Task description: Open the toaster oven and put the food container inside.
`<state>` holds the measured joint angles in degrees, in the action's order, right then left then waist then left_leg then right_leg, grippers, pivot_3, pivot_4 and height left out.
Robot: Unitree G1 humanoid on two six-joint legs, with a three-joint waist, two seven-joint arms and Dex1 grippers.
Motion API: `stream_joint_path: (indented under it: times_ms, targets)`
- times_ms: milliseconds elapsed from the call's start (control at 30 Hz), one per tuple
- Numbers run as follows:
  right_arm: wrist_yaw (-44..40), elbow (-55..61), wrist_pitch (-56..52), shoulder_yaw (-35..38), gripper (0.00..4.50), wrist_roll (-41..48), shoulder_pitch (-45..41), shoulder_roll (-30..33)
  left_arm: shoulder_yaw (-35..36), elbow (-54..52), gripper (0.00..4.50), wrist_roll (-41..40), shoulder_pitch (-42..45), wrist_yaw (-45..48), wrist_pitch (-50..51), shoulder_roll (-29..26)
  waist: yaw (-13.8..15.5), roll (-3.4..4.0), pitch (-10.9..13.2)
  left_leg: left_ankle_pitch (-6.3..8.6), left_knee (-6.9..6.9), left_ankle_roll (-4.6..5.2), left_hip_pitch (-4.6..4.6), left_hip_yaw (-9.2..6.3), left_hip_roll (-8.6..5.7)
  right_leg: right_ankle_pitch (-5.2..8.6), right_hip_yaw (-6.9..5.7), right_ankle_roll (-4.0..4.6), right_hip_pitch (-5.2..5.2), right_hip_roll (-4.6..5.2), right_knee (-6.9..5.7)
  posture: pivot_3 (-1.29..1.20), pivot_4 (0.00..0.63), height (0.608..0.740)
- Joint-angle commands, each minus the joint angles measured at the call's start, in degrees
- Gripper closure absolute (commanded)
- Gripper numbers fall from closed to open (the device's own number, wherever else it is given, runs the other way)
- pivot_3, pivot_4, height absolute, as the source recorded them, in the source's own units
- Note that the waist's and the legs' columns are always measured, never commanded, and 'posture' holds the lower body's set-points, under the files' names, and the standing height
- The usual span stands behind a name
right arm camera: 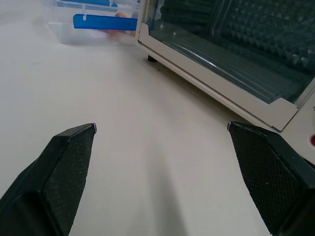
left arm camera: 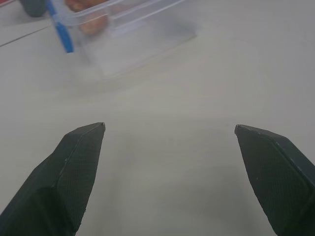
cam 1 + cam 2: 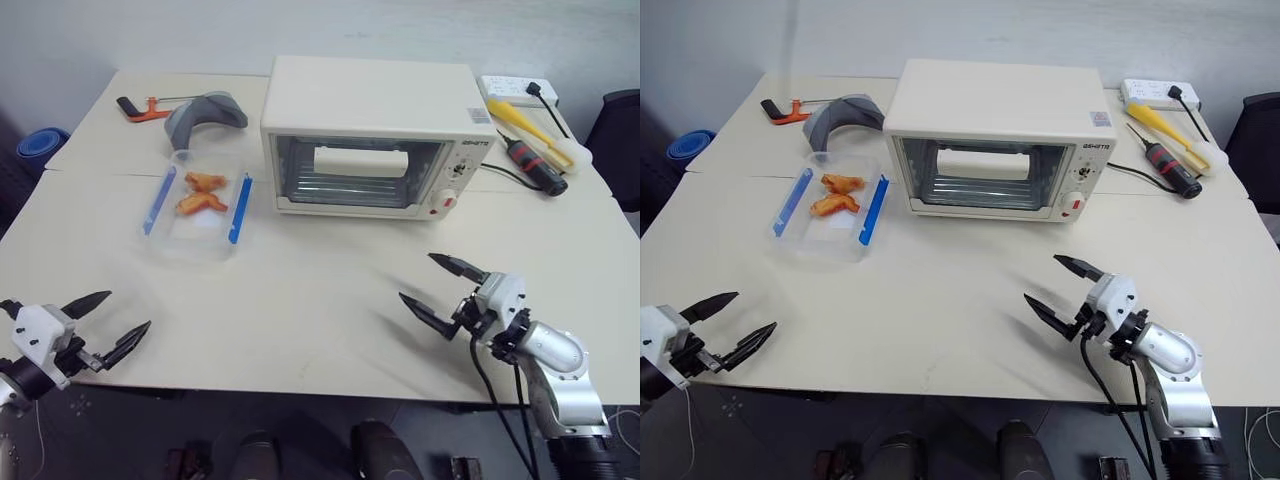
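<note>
Cream tabletop (image 3: 300,300): your cream-white boxy toaster oven (image 3: 375,135) door-shut; clear blue-clipped plastic food container (image 3: 197,203) beside it, awaiting loading; both jaws spread, empty.

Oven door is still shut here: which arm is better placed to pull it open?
Probably the right. The right gripper is open, empty and in front of the toaster oven, facing its glass door. The left gripper, also open, is nearer the food container.
</note>
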<state>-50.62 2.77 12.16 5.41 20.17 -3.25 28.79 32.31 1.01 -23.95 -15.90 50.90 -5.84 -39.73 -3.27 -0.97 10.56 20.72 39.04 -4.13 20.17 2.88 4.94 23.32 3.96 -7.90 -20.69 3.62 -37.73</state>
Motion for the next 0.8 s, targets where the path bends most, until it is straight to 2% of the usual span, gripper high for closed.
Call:
stream_joint_path:
  times_ms: [33, 167, 267, 333, 400, 500, 633, 800]
  targets:
    - [-0.9, 3.0, -1.4, -0.3, 0.03, 1.2, 0.6, 0.8, 0.2, -3.9, 0.0, -3.0, -0.7, 0.6, 3.8, -0.6, 0.0, 0.0, 0.0, 0.0, 0.01, 0.0, -0.01, 0.0, 0.01, 0.0, 0.0, 0.0, 0.0, -0.01, -0.02, 0.0, 0.15, 0.74]
    - [0.7, 10.8, -11.2, 1.9, 0.03, 7.8, -1.0, 3.1, 2.5, -10.4, 0.0, -18.3, 1.5, 4.3, 19.7, -4.3, 0.0, 0.0, 0.0, 0.0, 0.05, 0.0, -0.01, -0.02, 0.05, 0.0, 0.01, 0.0, -0.01, -0.03, -0.13, 0.0, 0.15, 0.74]
    - [3.8, 14.2, -22.0, 3.0, 0.03, 14.0, -7.7, 5.1, 3.9, -12.5, 0.0, -23.8, 7.8, 2.4, 26.1, -8.0, 0.0, 0.0, 0.0, 0.0, 0.09, -0.01, 0.0, -0.1, 0.05, 0.0, 0.0, 0.0, -0.01, -0.02, -0.2, 0.0, 0.15, 0.74]
    - [6.3, 13.2, -29.9, 1.2, 0.03, 13.7, -14.7, 6.8, 2.3, -13.9, 0.0, -26.1, 13.0, 2.1, 29.3, -10.0, 0.0, 0.0, 0.0, 0.0, 0.1, -0.01, -0.02, -0.12, 0.03, -0.01, -0.01, -0.01, 0.0, -0.02, -0.22, 0.0, 0.15, 0.74]
    - [8.0, 11.6, -33.2, -0.3, 0.03, 11.7, -19.3, 7.1, 1.0, -14.7, 0.0, -27.4, 16.3, 1.6, 31.8, -10.6, -0.1, 0.0, 0.0, 0.0, 0.08, -0.01, -0.01, -0.13, 0.02, -0.01, -0.01, 0.0, -0.01, -0.03, -0.17, 0.0, 0.15, 0.74]
    - [10.7, 6.4, -35.7, -1.4, 0.03, 11.0, -27.1, 3.6, -1.0, -15.6, 0.0, -27.5, 20.3, -0.6, 33.7, -9.5, -0.8, 0.0, 0.0, 0.0, -0.02, -0.01, 0.09, -0.11, 0.02, 0.0, -0.01, 0.0, -0.25, -0.05, -0.14, 0.0, 0.15, 0.74]
    - [10.7, 1.3, -35.7, -4.1, 0.03, 7.2, -31.9, 1.7, -2.6, -16.8, 0.0, -25.9, 21.0, -1.5, 34.1, -8.2, -2.2, 0.0, 0.0, -0.01, 0.06, -0.01, 0.44, -0.07, 0.0, -0.01, -0.01, 0.0, -0.81, -0.03, -0.54, 0.0, 0.15, 0.74]
    - [9.5, -0.8, -33.9, -5.0, 0.03, 6.1, -35.5, -1.5, -2.3, -18.8, 0.0, -25.5, 19.9, -2.8, 34.1, -6.7, -3.6, 0.0, 0.0, 0.0, 0.06, 0.0, 0.46, -0.15, 0.03, -0.01, 0.01, -0.01, -0.87, 0.0, -0.7, 0.0, 0.15, 0.74]
